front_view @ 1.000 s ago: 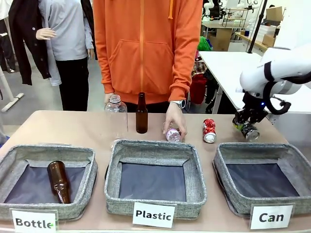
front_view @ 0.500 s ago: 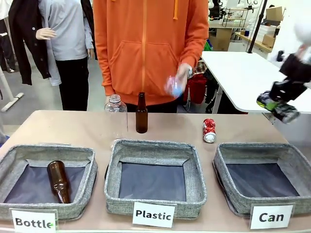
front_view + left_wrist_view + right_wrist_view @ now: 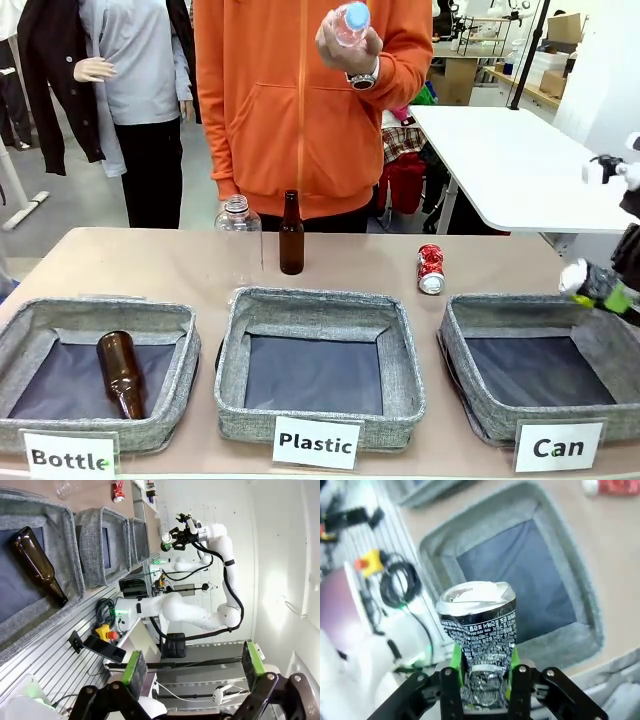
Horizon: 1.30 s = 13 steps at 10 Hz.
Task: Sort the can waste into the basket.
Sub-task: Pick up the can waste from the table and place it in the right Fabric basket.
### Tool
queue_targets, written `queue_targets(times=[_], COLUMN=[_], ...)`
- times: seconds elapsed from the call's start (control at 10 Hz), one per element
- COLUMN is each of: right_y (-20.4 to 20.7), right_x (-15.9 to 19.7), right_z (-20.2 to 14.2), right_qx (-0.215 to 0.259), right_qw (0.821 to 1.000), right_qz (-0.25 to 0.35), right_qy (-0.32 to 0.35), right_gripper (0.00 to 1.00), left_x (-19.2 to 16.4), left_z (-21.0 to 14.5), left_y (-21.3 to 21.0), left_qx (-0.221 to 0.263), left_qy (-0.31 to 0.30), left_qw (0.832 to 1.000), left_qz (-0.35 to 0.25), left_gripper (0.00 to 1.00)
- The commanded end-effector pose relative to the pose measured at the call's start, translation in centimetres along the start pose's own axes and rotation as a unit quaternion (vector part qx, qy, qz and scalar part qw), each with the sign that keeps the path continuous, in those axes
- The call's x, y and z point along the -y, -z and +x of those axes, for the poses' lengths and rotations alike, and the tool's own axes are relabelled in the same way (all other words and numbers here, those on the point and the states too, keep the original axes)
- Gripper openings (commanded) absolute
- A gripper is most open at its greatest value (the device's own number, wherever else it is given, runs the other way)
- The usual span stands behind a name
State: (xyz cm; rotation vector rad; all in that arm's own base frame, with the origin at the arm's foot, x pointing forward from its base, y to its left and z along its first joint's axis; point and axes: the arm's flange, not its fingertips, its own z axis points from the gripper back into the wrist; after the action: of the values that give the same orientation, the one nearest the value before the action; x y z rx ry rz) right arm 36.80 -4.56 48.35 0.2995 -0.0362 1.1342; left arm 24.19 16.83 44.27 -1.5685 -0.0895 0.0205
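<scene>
Along the near edge of the worktop (image 3: 150, 260) stand three grey baskets. The Bottle basket (image 3: 100, 310), at the left corner, holds one brown bottle (image 3: 120, 372) lying on its dark lining. The Plastic basket (image 3: 320, 300) sits mid-edge. The Can basket (image 3: 455, 330) sits at the right corner. The crushed red can (image 3: 430, 270) lies on the worktop just beyond that basket's far left corner.

The left end effector (image 3: 194, 662) has its fingers spread wide with nothing between them. The right end effector (image 3: 484, 672) is clamped narrow on the lower end of the black can (image 3: 480, 615), dented, silver top outward, held in the air above the Can basket.
</scene>
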Motion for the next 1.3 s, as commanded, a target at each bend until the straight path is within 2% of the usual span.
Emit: queue_targets(times=[0.0,0.2,0.4,0.9,1.2], right_y=[0.04,0.15,0.45,0.40,-0.08], right_x=[-0.29,0.12,0.16,0.13,0.37], right_z=[-1.23,-1.41,-1.43,-1.31,-1.53], right_qx=[0.013,0.013,0.011,0.022,0.073], right_qw=[0.997,0.997,0.996,0.997,0.997], right_qz=[-0.028,-0.022,-0.030,-0.021,0.015], right_qy=[-0.072,-0.077,-0.079,-0.073,-0.034], right_gripper=[0.00,0.00,0.98,1.00,1.00], left_x=[0.14,0.14,0.14,0.14,0.14], left_z=[0.04,0.04,0.04,0.04,0.04], left_y=[-0.09,-0.09,-0.09,-0.09,-0.09], left_qx=[0.001,0.001,0.001,0.001,0.001], left_qy=[0.007,0.007,0.007,0.007,0.007], left_qw=[1.000,1.000,1.000,1.000,1.000], left_qz=[-0.009,-0.009,-0.009,-0.009,-0.009], left_gripper=[1.00,1.00,1.00,1.00,1.00])
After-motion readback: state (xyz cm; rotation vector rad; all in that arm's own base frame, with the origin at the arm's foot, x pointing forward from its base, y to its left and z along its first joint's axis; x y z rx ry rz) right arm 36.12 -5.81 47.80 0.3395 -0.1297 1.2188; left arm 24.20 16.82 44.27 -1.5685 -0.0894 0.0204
